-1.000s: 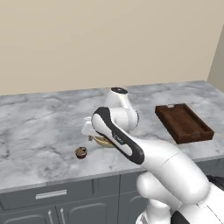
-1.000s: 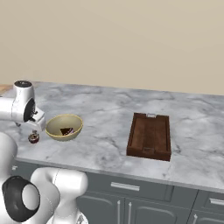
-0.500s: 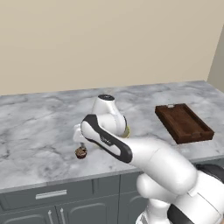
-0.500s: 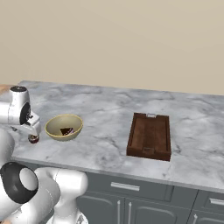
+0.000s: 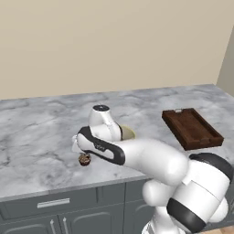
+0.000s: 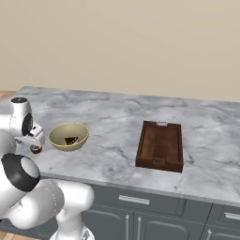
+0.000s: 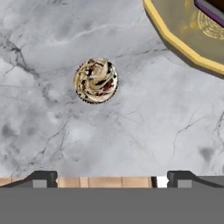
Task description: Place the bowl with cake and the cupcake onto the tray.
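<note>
**Cupcake and bowl on the counter, tray unloaded, jaws spread above the cupcake**

The cupcake [image 7: 96, 81] stands upright on the grey marble counter [image 6: 112, 159], close to the near edge at the left end of the work area. In the hand view its swirled brown-and-cream top is seen from directly above, with bare marble all around it. It touches nothing but the counter.

The bowl [image 6: 68, 136] sits just to the right of the cupcake and slightly farther back, near it but apart. The cake [image 6: 71, 140], a dark wedge, lies inside on the bowl's floor. In the left base view only a sliver of the bowl's yellow rim [image 5: 129, 133] shows behind the arm.

The tray [image 6: 160, 146] lies well apart to the right on the same counter, long side running near to far (a small pale tab shows at its far rim). Its interior carries neither item.

The gripper [image 7: 112, 176] hangs over the cupcake, pointing down at it. Its jaws stand spread wide, one dark fingertip [image 7: 43, 177] at each side of the hand view's lower edge, with nothing between them. The cupcake lies ahead of the gap, left of its centre line.

Grey cabinet fronts [image 5: 50, 210] run below the counter, and a plain beige wall [image 6: 122, 42] rises behind it.
</note>
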